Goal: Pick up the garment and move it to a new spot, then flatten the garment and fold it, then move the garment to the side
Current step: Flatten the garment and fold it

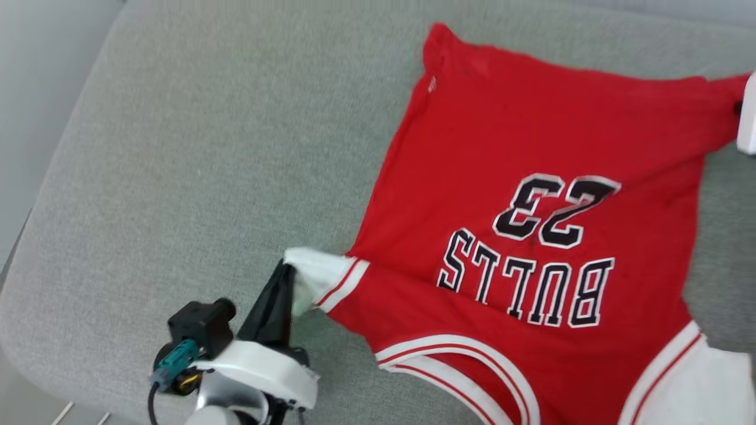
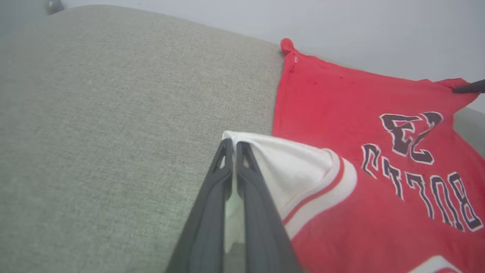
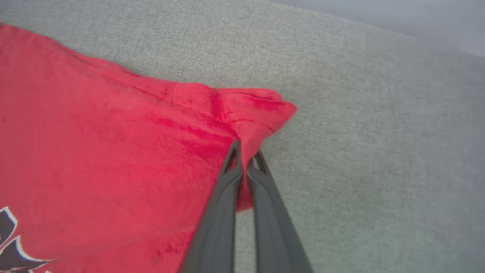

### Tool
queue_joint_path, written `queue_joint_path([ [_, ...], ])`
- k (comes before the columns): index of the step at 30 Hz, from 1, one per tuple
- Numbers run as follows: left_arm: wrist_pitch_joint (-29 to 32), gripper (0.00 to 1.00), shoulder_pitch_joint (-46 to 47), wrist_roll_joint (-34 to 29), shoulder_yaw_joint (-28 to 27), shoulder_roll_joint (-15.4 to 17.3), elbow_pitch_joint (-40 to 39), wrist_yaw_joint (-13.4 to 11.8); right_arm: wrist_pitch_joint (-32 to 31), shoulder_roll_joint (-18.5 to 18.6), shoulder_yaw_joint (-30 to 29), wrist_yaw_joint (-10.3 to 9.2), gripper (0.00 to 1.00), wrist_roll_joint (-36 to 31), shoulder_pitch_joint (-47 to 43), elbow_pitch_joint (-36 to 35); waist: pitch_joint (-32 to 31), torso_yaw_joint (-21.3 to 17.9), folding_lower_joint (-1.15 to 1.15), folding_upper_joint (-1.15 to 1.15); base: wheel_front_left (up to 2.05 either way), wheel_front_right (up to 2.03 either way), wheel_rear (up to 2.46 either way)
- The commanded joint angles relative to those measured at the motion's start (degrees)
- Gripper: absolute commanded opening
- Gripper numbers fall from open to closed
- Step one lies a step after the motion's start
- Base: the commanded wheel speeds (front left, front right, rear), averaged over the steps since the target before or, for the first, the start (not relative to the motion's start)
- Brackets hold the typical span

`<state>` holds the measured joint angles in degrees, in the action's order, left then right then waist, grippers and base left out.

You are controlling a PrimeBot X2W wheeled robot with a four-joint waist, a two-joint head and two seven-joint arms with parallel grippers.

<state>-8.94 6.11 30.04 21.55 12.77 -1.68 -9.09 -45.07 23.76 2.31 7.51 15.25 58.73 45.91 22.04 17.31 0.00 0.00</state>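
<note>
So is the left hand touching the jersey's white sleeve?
Touching. The left wrist view shows the left hand pinched shut on the white sleeve of the jersey.

The left gripper ends in two long matte charcoal fingers, each with a triangular cut-out near the tip. Behind them sit a glossy white wrist shell, a black boxy module and a teal plug on a black cable. The right gripper has matching slotted fingers; a white block at the head view's right edge is probably its casing.
</note>
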Motion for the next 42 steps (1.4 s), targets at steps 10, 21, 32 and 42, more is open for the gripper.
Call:
queue_joint_path([
  [10, 4.2, 0.0, -6.9, 1.9, -3.3, 5.3, 2.4, -2.5, 3.3, 3.3, 2.1, -0.05, 0.0, 6.8, -20.5, -10.3, -14.4, -8.5, 0.0, 0.0, 0.0, 0.0, 0.0],
  [21, 7.6, 0.0, -13.7, 3.7, -5.6, 8.0, 1.4, -5.6, 2.0, -1.4, -9.8, -0.04, 0.0, 9.9, -51.0, -28.4, -20.5, -15.9, 0.0, 0.0, 0.0, 0.0, 0.0],
  [32, 9.6, 0.0, -16.0, 4.7, -5.4, 9.1, 0.2, -6.0, 0.5, -17.9, -21.2, -0.04, 0.64, 7.5, -73.2, -43.2, -21.9, -19.2, 0.0, 0.0, 0.0, 0.0, 0.0],
  [42, 10.3, 0.0, -13.7, 4.4, -4.8, 9.7, -1.0, -5.6, 27.0, -20.8, -22.5, -0.03, 1.0, 6.1, -68.5, -43.7, -20.6, -19.3, 0.0, 0.0, 0.0, 0.0, 0.0],
])
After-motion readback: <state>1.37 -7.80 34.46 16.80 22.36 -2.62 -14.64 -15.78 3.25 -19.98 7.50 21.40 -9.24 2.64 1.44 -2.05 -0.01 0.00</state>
